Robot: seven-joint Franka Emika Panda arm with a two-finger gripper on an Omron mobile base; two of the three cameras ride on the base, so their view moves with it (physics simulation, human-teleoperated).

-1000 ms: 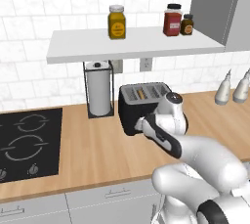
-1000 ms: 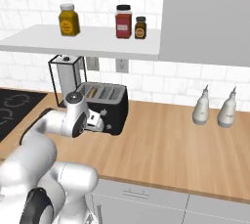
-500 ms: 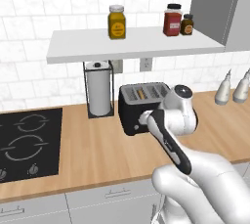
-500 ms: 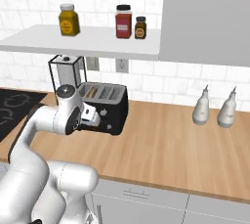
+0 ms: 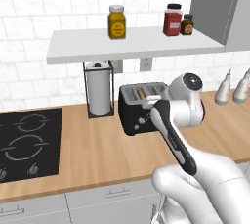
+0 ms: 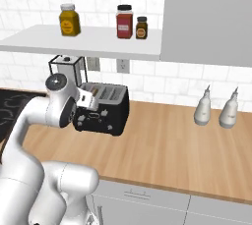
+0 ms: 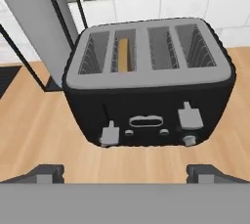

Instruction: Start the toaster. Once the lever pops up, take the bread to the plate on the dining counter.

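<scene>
A white Franka arm brings its gripper up to the front of the black toaster on the wood tabletop, with the toasting already begun. The toaster stands just beside a wire paper towel holder, below a white wall shelf of jars. In the hand view the two dark fingers stand spread wide, one toward each lower corner, holding nothing and short of the toaster's face. The bread sits on edge in the second slot from the left, a tan sliver sunk between the wires. Two levers show on the front: the left lever sits low, near the toaster's base, and the right lever sits higher; small knobs and a button panel lie between them.

The step in hand appears to be rising clear of the started toaster to wait for the bread. The next move likely calls for raising the gripper above the toaster, ready for the bread once the left lever, the one that seems to serve the bread's slots, pops up. That lever already looks pressed down in the hand view.
</scene>
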